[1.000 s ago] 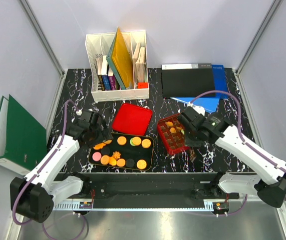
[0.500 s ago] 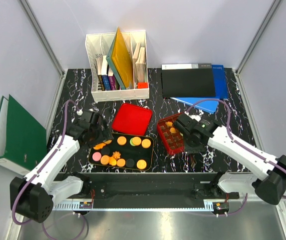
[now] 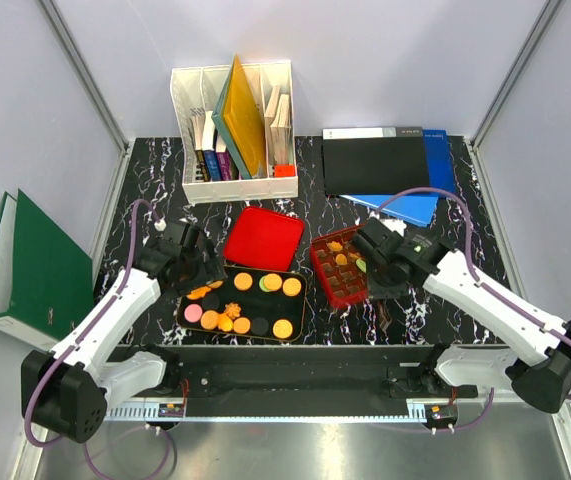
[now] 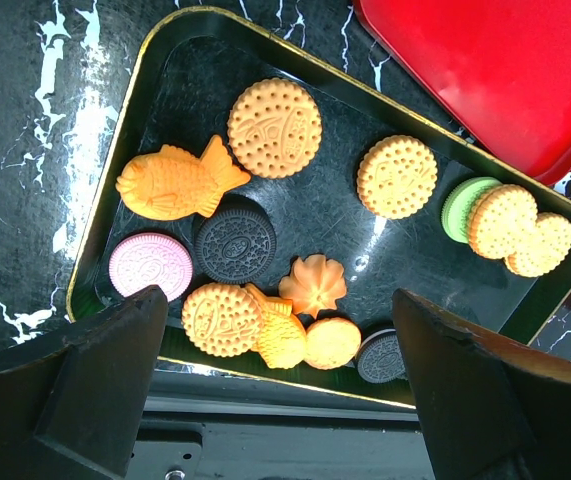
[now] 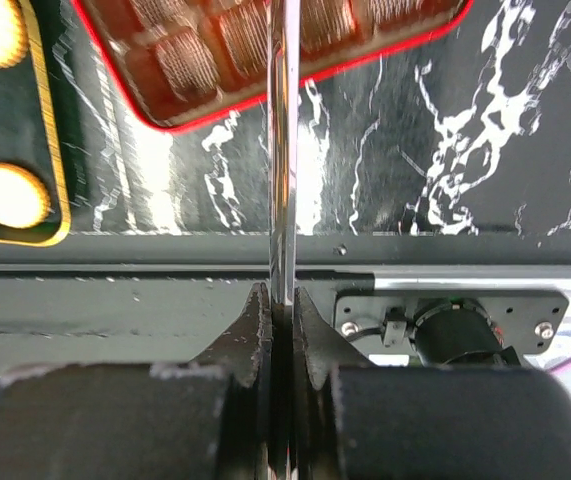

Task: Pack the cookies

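The left gripper [image 4: 280,330] hangs released, jaws wide, above the small orange, pink, green and black cookies [image 4: 275,127] lying in the black gold-rimmed tray [image 4: 330,220]. If it drops, it could pinch two touching cookies at once. The right gripper [image 5: 281,300] is clenched on a thin shiny metal strip [image 5: 283,150] reaching over the red gridded tin [image 5: 190,65]. A low sweep could shove that tin across the black marbled desk [image 5: 415,130].

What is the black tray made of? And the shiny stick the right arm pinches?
The tray looks like glossy metal or plastic: its floor mirrors light, with a gold rim. The stick looks like polished metal: it gleams silver, mirror-like.
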